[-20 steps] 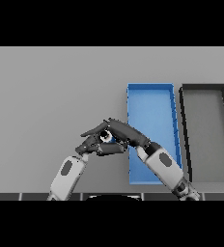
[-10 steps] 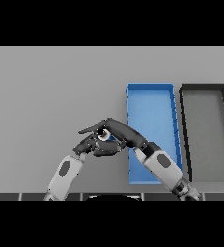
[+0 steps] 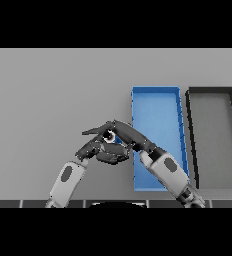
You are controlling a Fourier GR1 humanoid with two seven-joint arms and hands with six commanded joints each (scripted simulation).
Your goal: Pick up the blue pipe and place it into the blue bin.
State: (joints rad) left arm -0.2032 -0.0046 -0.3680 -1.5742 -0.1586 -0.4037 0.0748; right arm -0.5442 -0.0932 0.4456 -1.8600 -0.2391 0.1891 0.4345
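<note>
The blue pipe (image 3: 108, 136) is small, and only its pale round end and a bit of blue show just left of the blue bin (image 3: 158, 100). My right hand (image 3: 124, 133) reaches in from the lower right and lies over the pipe. Its long fingers (image 3: 94, 131) point left and its thumb is curled under, pinching the pipe. My left hand (image 3: 99, 150) sits right below and against the pipe with relaxed fingers, holding nothing I can see. Most of the pipe's body is hidden by the two hands.
A black bin (image 3: 212, 91) stands to the right of the blue bin, their long sides nearly touching. My right forearm (image 3: 167, 171) crosses the blue bin's near right corner. Grey table (image 3: 53, 95) stretches to the left and behind.
My right hand, with the pipe, has crept slightly left and up in the view. The left hand has stayed almost still beneath it.
</note>
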